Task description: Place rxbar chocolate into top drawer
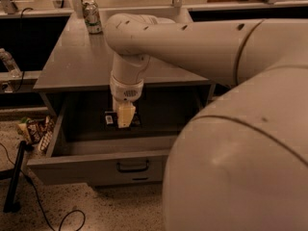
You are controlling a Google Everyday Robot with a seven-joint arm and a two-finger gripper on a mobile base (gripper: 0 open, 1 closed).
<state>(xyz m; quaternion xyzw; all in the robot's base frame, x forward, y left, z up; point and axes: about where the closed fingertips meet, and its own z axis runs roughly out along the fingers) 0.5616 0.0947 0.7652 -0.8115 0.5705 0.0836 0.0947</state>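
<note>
- My tool (126,116), pale and blocky below a smooth rounded wrist, hangs inside the top drawer (91,171), near its back. It is closed on the rxbar chocolate.
- The rxbar chocolate (111,120), flat and black with a white patch at one end, is held low in the drawer, partly behind my tool.
- The drawer stands open: shallow grey metal with a dark curved handle (132,166).
- Above the drawer is the matte grey bench (72,69), with a metal can (91,16) at its far edge.
</note>
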